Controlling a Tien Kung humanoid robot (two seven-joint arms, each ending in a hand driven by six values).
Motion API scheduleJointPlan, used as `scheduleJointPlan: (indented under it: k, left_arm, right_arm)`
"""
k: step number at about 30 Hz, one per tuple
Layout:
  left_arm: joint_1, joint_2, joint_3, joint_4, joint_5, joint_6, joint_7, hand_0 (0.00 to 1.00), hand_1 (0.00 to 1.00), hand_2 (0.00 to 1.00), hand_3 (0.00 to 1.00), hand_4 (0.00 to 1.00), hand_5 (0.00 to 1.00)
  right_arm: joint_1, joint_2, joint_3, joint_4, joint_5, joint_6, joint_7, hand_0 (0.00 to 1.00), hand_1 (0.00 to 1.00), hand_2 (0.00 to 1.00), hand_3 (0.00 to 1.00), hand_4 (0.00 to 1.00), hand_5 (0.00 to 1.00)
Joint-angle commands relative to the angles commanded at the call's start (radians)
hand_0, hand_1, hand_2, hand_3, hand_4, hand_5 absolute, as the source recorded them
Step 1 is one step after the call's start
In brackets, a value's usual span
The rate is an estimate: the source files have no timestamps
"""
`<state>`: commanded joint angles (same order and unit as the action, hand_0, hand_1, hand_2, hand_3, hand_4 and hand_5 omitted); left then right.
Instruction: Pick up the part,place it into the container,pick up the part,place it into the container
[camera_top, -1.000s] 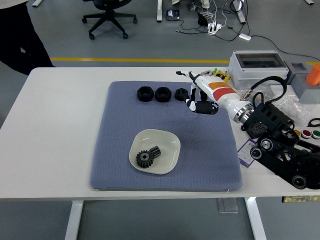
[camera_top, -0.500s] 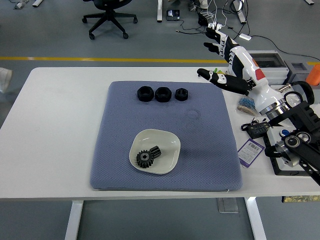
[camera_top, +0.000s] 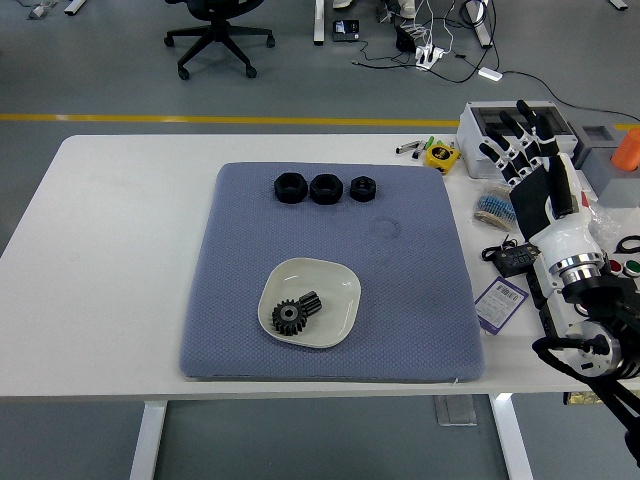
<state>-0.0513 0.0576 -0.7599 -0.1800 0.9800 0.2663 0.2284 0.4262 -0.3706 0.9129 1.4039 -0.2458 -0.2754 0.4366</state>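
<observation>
Since the earlier frame your right hand (camera_top: 535, 170) has swung back from over the blue mat (camera_top: 330, 270) to the right side of the worktop (camera_top: 120, 250), where it now stands raised, palm open, above the clutter there. Its fingers (camera_top: 505, 135) are spread apart and hold nothing. You can see the gear part (camera_top: 295, 313) lying in the white dish (camera_top: 310, 302) on the mat's near half. Three black nuts (camera_top: 325, 188) sit in a row near the mat's far edge.
</observation>
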Motion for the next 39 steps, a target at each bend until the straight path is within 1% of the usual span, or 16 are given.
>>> scheduleJointPlan:
  k: [2, 7, 8, 13, 14, 19, 20, 23, 25, 26, 28, 31, 32, 34, 37, 39]
  left_arm:
    - [-0.001, 0.0, 0.0, 0.0, -0.004, 0.002, -0.002, 0.549, 0.578, 0.617, 0.631, 0.656, 0.632]
    - [-0.002, 0.003, 0.001, 0.0, 0.0, 0.0, -0.002, 0.549, 0.578, 0.617, 0.631, 0.656, 0.632]
    - [-0.002, 0.003, 0.001, 0.0, 0.001, 0.0, -0.002, 0.548, 0.577, 0.618, 0.632, 0.657, 0.636]
    - [-0.003, 0.006, -0.002, 0.0, 0.015, -0.004, 0.0, 0.548, 0.577, 0.618, 0.632, 0.657, 0.636]
    - [-0.003, 0.007, 0.001, 0.0, 0.014, -0.005, -0.001, 0.55, 0.576, 0.619, 0.632, 0.656, 0.636]
    - [-0.003, 0.008, 0.007, 0.0, 0.009, -0.007, -0.002, 0.55, 0.576, 0.619, 0.632, 0.656, 0.636]
    - [-0.004, 0.008, 0.009, 0.0, 0.008, -0.007, -0.002, 0.553, 0.58, 0.621, 0.629, 0.656, 0.637]
    - [-0.003, 0.009, 0.015, 0.0, 0.0, -0.008, -0.004, 0.553, 0.58, 0.621, 0.629, 0.656, 0.637]
    - [-0.004, 0.008, 0.019, 0.0, -0.003, -0.008, -0.005, 0.553, 0.58, 0.621, 0.629, 0.656, 0.637]
    - [-0.005, 0.008, 0.022, 0.0, -0.006, -0.009, -0.006, 0.553, 0.579, 0.623, 0.629, 0.656, 0.637]
    - [-0.005, 0.008, 0.03, 0.0, -0.016, -0.009, -0.008, 0.553, 0.579, 0.623, 0.629, 0.656, 0.637]
    - [-0.007, 0.008, 0.034, 0.0, -0.018, -0.01, -0.009, 0.553, 0.579, 0.623, 0.629, 0.656, 0.637]
    - [-0.008, 0.009, 0.037, 0.0, -0.02, -0.01, -0.009, 0.549, 0.578, 0.617, 0.627, 0.657, 0.639]
    - [-0.008, 0.01, 0.046, 0.0, -0.027, -0.011, -0.01, 0.549, 0.578, 0.617, 0.627, 0.657, 0.639]
    - [-0.008, 0.01, 0.053, 0.0, -0.033, -0.011, -0.011, 0.549, 0.578, 0.617, 0.627, 0.657, 0.639]
    - [-0.008, 0.01, 0.053, 0.0, -0.034, -0.012, -0.011, 0.548, 0.574, 0.614, 0.628, 0.657, 0.639]
  right_arm:
    - [-0.011, -0.001, 0.008, 0.005, 0.069, 0.0, 0.003, 0.891, 0.844, 0.907, 0.961, 0.998, 0.787]
    - [-0.018, -0.007, 0.015, 0.031, 0.089, -0.002, 0.026, 0.891, 0.844, 0.907, 0.961, 0.998, 0.787]
    - [-0.018, -0.008, 0.014, 0.034, 0.093, -0.004, 0.03, 0.671, 0.72, 0.887, 0.862, 0.998, 0.798]
    - [-0.019, -0.011, 0.013, 0.051, 0.149, -0.012, 0.058, 0.671, 0.72, 0.887, 0.862, 0.998, 0.798]
    - [-0.02, -0.014, 0.012, 0.056, 0.161, -0.011, 0.06, 0.476, 0.627, 0.843, 0.794, 0.998, 0.776]
    - [-0.015, -0.02, 0.004, 0.071, 0.226, -0.031, 0.072, 0.476, 0.627, 0.843, 0.794, 0.998, 0.776]
    - [-0.014, -0.02, 0.004, 0.071, 0.232, -0.037, 0.073, 0.278, 0.379, 0.497, 0.449, 0.998, 0.644]
    - [-0.007, -0.02, 0.003, 0.074, 0.223, -0.086, 0.055, 0.278, 0.379, 0.497, 0.449, 0.998, 0.644]
    - [-0.002, -0.021, -0.001, 0.072, 0.17, -0.11, 0.032, 0.278, 0.379, 0.497, 0.449, 0.998, 0.644]
    - [-0.001, -0.021, -0.002, 0.072, 0.151, -0.113, 0.027, 0.112, 0.118, 0.19, 0.16, 0.792, 0.566]
    - [0.003, -0.019, -0.004, 0.072, 0.088, -0.143, 0.017, 0.112, 0.118, 0.19, 0.16, 0.792, 0.566]
    - [0.007, -0.019, -0.003, 0.068, -0.034, -0.242, -0.005, 0.112, 0.118, 0.19, 0.16, 0.792, 0.566]
    - [0.007, -0.019, -0.003, 0.067, -0.079, -0.27, -0.007, 0.029, 0.069, 0.118, 0.101, 0.744, 0.568]
    - [0.006, -0.021, -0.002, 0.066, -0.163, -0.313, -0.011, 0.029, 0.069, 0.118, 0.101, 0.744, 0.568]
    - [0.005, -0.024, -0.001, 0.07, -0.263, -0.333, -0.008, 0.029, 0.069, 0.118, 0.101, 0.744, 0.568]
    - [0.005, -0.025, -0.002, 0.072, -0.288, -0.331, -0.012, 0.002, 0.028, 0.084, 0.065, 0.732, 0.556]
